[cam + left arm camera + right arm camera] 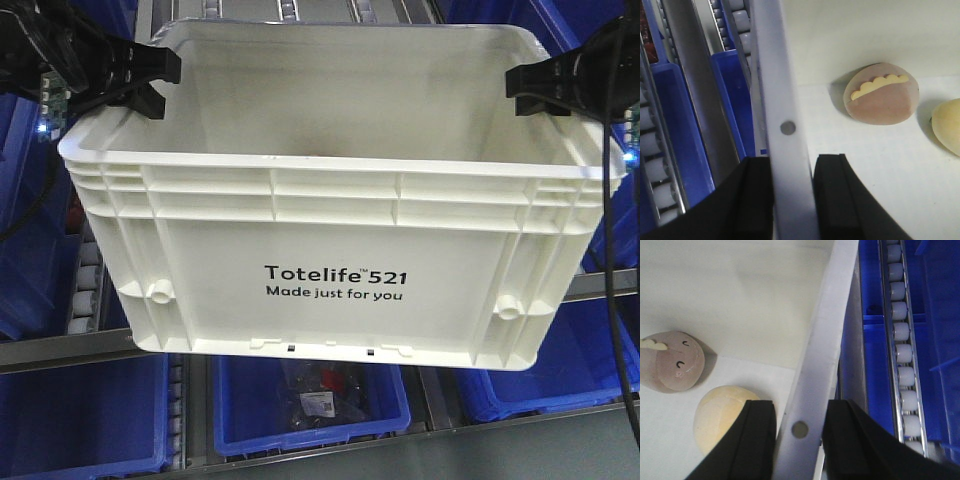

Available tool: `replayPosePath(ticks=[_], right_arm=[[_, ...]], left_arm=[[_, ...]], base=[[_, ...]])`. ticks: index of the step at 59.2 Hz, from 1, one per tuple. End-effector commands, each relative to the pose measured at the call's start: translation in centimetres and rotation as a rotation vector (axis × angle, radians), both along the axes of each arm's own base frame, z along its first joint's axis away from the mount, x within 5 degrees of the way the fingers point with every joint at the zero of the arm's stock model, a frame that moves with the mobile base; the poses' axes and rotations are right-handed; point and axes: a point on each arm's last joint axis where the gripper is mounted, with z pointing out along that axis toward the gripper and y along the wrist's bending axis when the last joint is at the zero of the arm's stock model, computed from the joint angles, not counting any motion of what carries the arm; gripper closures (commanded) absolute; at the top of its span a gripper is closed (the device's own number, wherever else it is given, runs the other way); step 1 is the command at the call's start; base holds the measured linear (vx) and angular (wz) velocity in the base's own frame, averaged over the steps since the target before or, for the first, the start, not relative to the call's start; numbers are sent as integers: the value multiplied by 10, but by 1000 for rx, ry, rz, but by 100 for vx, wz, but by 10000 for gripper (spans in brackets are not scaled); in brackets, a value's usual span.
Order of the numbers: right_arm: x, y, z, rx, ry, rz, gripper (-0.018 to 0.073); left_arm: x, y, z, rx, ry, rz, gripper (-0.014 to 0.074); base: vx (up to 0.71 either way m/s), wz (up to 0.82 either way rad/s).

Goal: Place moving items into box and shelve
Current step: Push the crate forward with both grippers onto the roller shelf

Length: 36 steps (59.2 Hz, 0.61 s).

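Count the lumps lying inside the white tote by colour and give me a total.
Pinkish-brown lump: 1
Pale yellow lump: 1
Total in the white tote: 2

Left tool (150, 82) and right tool (528, 90) are matte black, blunt-fingered, trailing black cables (628, 330).

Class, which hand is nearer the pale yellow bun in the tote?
Right. The right hand grips the rim beside the bun; the left hand grips the opposite rim.
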Motion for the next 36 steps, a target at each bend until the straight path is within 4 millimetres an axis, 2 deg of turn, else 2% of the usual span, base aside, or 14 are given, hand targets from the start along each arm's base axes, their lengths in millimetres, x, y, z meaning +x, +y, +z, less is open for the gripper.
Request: replayPosePath(ticks=[1, 12, 21, 27, 36], right_arm=[[16, 4, 27, 104, -244, -47, 565], [60, 6, 8, 129, -427, -91, 565], [94, 9, -16, 141, -548, -124, 565], [105, 11, -36, 134, -528, -126, 564], [109, 32, -51, 117, -500, -67, 564]], left_arm=[[5, -13, 36, -185, -233, 3, 602], [37, -22, 16, -211, -307, 36, 602], [59, -29, -1, -247, -341, 66, 601], [72, -40, -19, -318, -314, 94, 596], [81, -54, -44, -410, -189, 126, 563]], base=[[0, 0], [0, 0], [0, 0], [0, 0], [0, 1]])
